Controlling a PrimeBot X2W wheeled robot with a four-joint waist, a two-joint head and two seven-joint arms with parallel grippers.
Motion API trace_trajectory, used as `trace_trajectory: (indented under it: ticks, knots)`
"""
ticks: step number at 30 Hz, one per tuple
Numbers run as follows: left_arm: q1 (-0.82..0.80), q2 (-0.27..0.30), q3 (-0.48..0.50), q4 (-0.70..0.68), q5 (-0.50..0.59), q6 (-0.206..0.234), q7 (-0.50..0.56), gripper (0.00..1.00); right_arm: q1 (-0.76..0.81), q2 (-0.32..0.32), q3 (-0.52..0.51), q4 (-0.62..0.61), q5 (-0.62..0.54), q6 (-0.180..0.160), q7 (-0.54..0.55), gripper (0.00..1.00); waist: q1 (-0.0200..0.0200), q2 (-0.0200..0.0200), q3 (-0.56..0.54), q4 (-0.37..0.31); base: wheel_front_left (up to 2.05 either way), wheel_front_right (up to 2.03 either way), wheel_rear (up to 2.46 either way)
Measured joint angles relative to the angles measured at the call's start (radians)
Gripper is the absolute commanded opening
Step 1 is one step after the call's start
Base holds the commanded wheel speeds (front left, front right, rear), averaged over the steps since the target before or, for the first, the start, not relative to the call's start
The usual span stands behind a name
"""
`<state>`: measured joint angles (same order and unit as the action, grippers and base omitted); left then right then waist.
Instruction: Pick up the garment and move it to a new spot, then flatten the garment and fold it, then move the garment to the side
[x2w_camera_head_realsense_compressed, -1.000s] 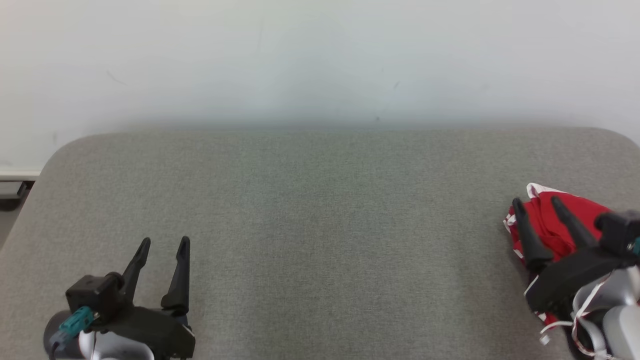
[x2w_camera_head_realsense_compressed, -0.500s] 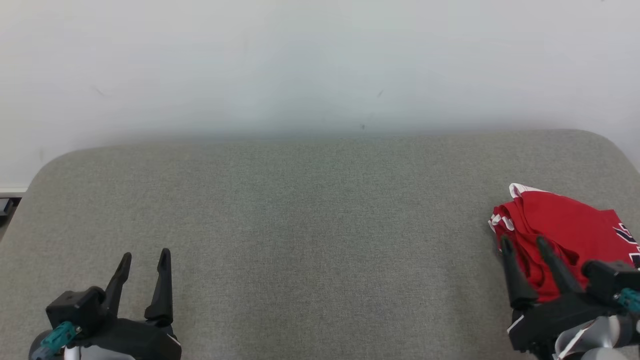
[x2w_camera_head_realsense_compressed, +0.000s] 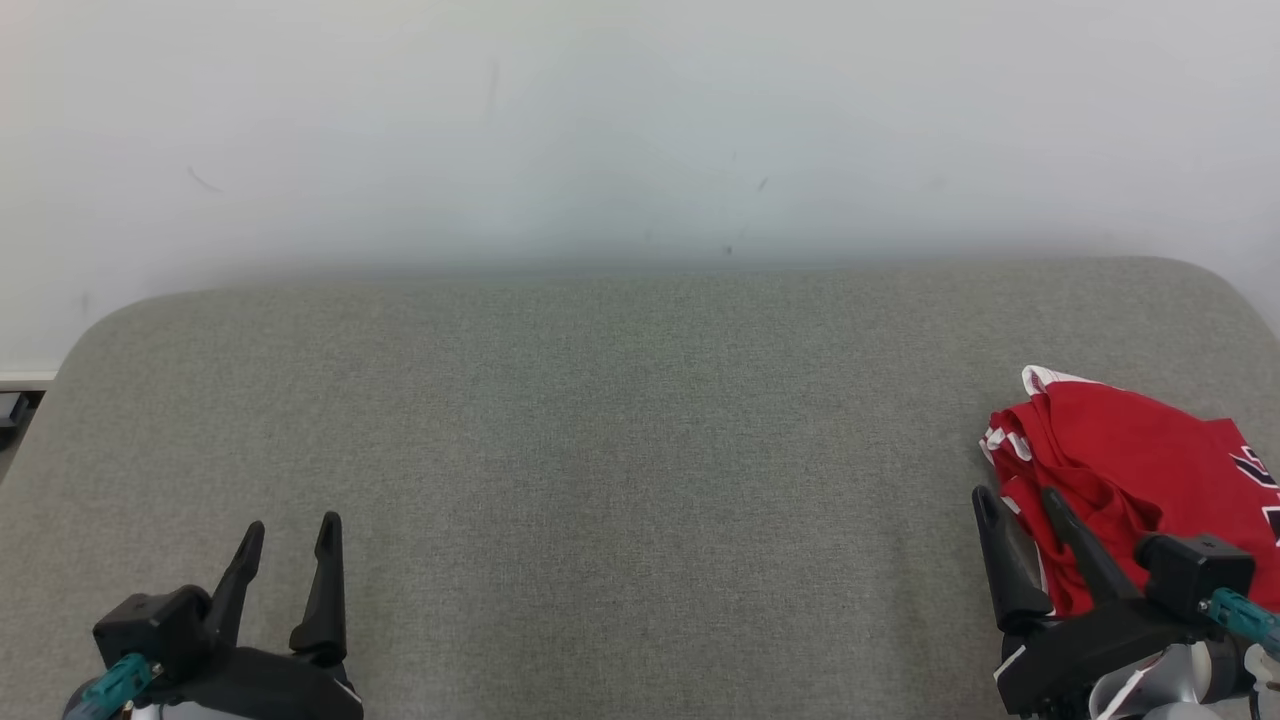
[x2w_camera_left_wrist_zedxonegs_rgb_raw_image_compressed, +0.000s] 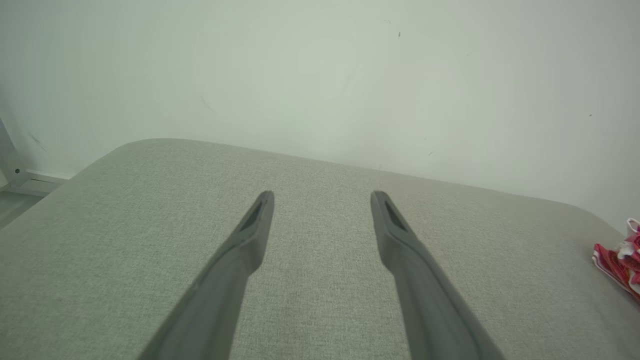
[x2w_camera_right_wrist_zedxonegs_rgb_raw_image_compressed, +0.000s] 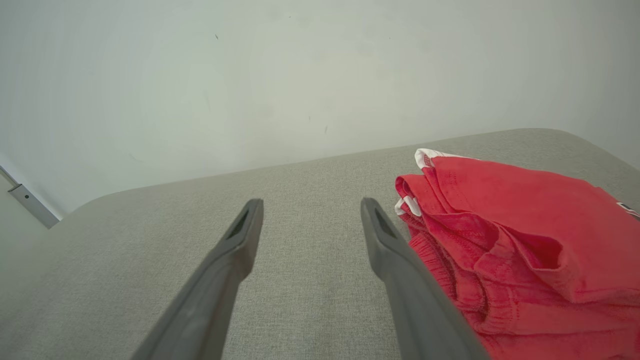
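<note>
1. The grey table (x2w_camera_head_realsense_compressed: 600, 420) is stretching wide, with round corners at the back; its far edge is meeting the pale wall (x2w_camera_head_realsense_compressed: 640, 120); the top between the two grippers is lying bare, giving lots of room to move.
2. The red shirt (x2w_camera_head_realsense_compressed: 1130, 450) is lying bunched up by the table's right edge; part of it is running off the right side of the head view.
3. The table top is looking like rough woven cloth; the shirt is looking soft and wrinkly, with white trim.
4. The left gripper (x2w_camera_head_realsense_compressed: 292, 525) is sitting at the near left, well apart from the shirt; its fingers are standing apart, holding nothing.
5. The right gripper (x2w_camera_head_realsense_compressed: 1018, 497) is sitting just beside the shirt's left side; its fingers are standing apart too, with nothing between them; I cannot tell if one is touching the cloth.
</note>
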<state>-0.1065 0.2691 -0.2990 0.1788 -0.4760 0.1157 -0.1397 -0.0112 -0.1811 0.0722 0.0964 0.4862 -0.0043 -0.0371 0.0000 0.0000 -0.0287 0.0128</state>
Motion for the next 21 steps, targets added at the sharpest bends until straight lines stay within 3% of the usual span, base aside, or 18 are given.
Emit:
trace_trajectory:
  ticks: [21]
  knots:
    - [0.0,-0.007,0.001,-0.001,0.0,0.007,0.013,1.0,0.0,0.0,0.001,0.031,-0.001,0.005,-0.026,1.0,0.0,0.0,0.006,0.017,0.0,0.0,0.0]
